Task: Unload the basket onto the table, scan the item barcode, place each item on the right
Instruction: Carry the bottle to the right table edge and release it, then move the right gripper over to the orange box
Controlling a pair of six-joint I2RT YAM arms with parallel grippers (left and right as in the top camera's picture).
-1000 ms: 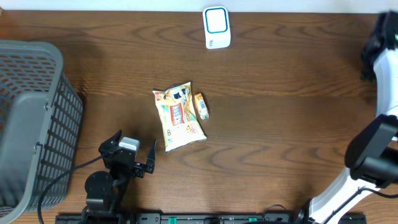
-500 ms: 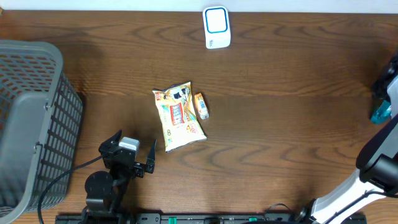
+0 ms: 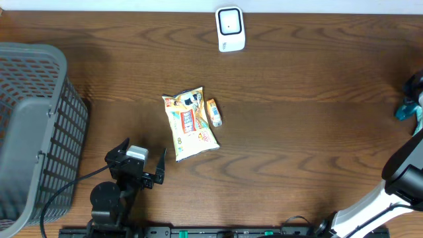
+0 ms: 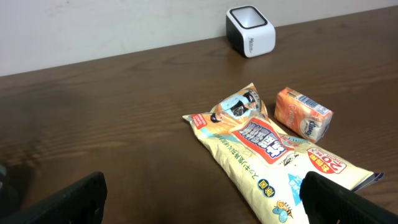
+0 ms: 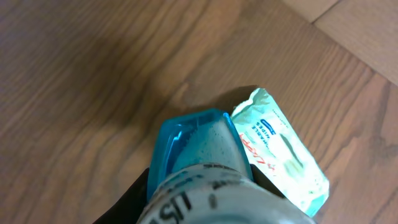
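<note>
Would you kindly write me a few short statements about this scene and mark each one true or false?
1. The orange box lies right beside the snack bag. True.
2. The scanner sits inside the basket. False: it stands on the table, near the far edge.
3. The left tool is open and holds nothing. True.
4. The right tool is empty. False: it grips a blue-capped bottle.
</note>
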